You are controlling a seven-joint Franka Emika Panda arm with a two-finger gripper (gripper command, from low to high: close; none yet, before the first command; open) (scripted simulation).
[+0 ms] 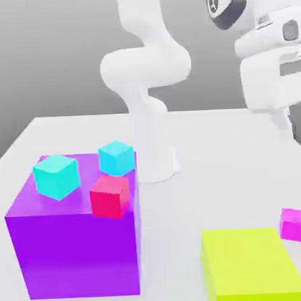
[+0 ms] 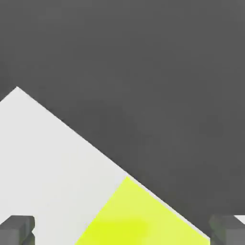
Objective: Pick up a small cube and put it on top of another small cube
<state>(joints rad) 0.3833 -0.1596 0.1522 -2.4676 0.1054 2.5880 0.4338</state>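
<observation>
Gripper (image 2: pixel 122 229) hangs high with fingers spread wide, nothing held, since the small magenta-pink cube (image 1: pixel 294 224) sits on the table (image 1: pixel 228 174) just beside the yellow-green block (image 1: pixel 250 265)

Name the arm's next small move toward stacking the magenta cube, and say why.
Probably lower the open end effector toward the magenta cube: the cube sits alone on the table beside the yellow-green block, and the hand hangs high above, holding nothing.

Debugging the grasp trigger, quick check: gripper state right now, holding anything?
Gripper: open, fingers spread wide with nothing between them; small magenta-pink cube sits untouched on the table.
</observation>
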